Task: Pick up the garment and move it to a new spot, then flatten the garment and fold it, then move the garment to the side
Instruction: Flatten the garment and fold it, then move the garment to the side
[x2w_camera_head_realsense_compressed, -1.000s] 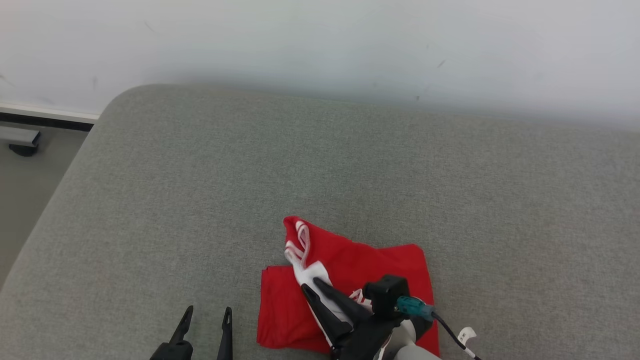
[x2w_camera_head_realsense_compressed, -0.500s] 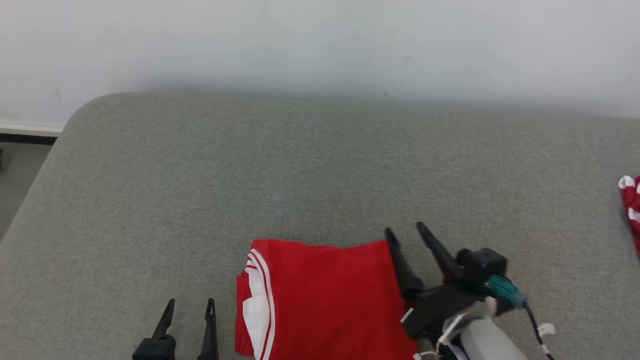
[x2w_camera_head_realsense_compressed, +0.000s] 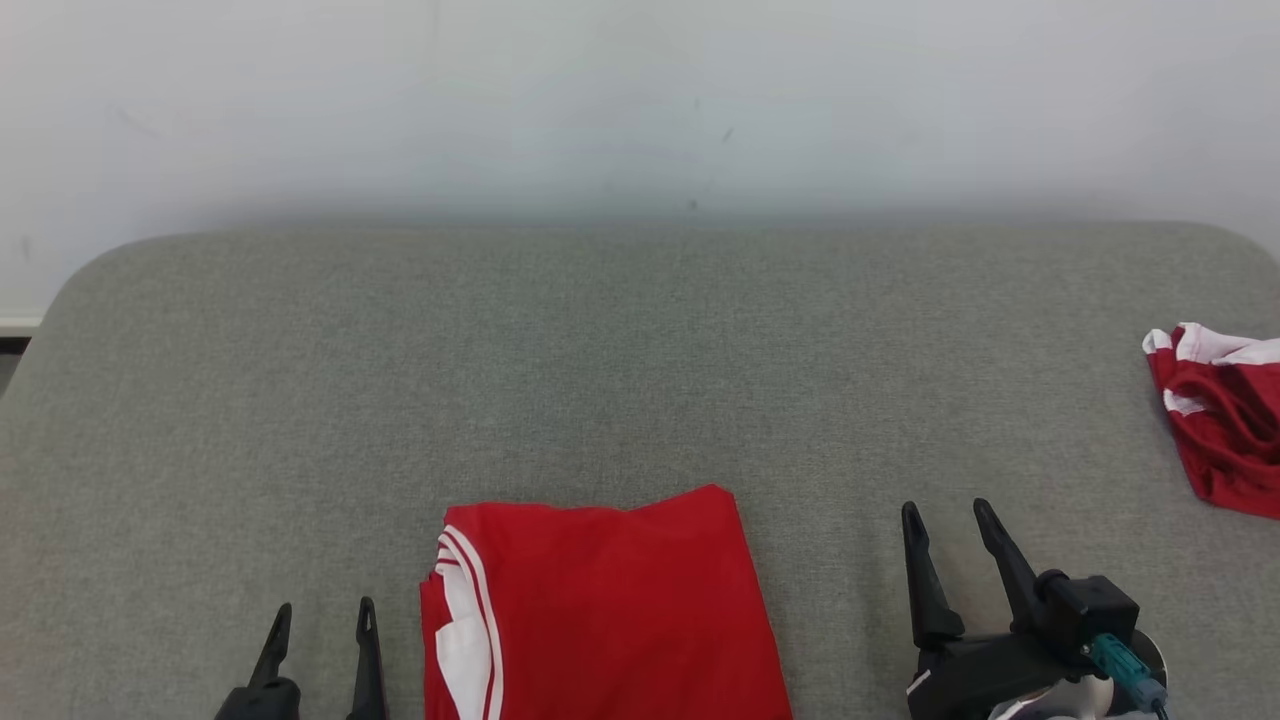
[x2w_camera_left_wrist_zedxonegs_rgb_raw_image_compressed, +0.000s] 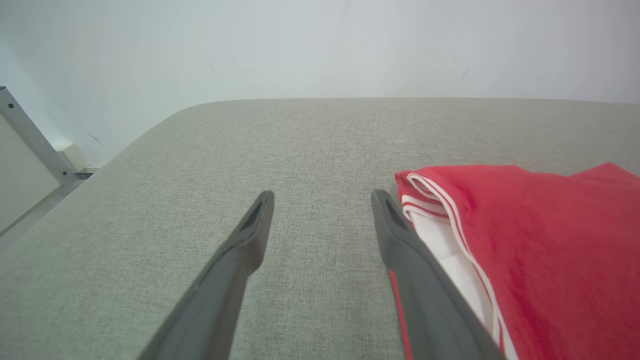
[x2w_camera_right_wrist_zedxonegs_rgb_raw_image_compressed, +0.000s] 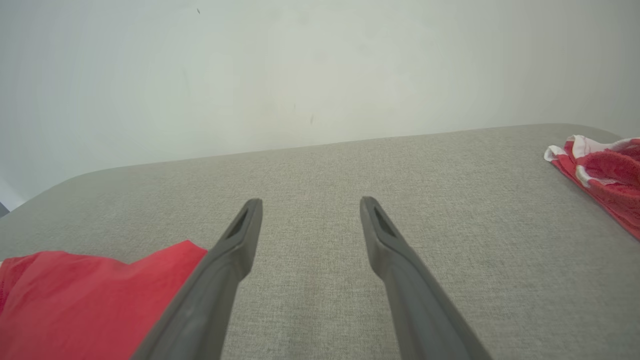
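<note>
The garment (x2w_camera_head_realsense_compressed: 610, 610) is red with white stripes and lies folded flat on the grey cushion, near the front edge. It also shows as a red fold (x2w_camera_left_wrist_zedxonegs_rgb_raw_image_compressed: 540, 240) at the right of the left wrist view and a red corner (x2w_camera_right_wrist_zedxonegs_rgb_raw_image_compressed: 85, 295) at the lower left of the right wrist view. My left gripper (x2w_camera_head_realsense_compressed: 322, 618) stands open just left of the garment, with nothing between its fingers. To the garment's right, and apart from it, my right gripper (x2w_camera_head_realsense_compressed: 948, 516) is open and empty.
A second red and white garment (x2w_camera_head_realsense_compressed: 1215, 410) lies crumpled at the cushion's right edge, also seen as a heap (x2w_camera_right_wrist_zedxonegs_rgb_raw_image_compressed: 600, 170) in the right wrist view. The grey cushion (x2w_camera_head_realsense_compressed: 640, 350) ends at a white wall behind. A metal frame (x2w_camera_left_wrist_zedxonegs_rgb_raw_image_compressed: 30, 135) stands beyond the left corner.
The right gripper has opened, let go of the garment and drawn off to its right. The garment now lies folded flat. The head camera has turned right, bringing the crumpled garment into view.
</note>
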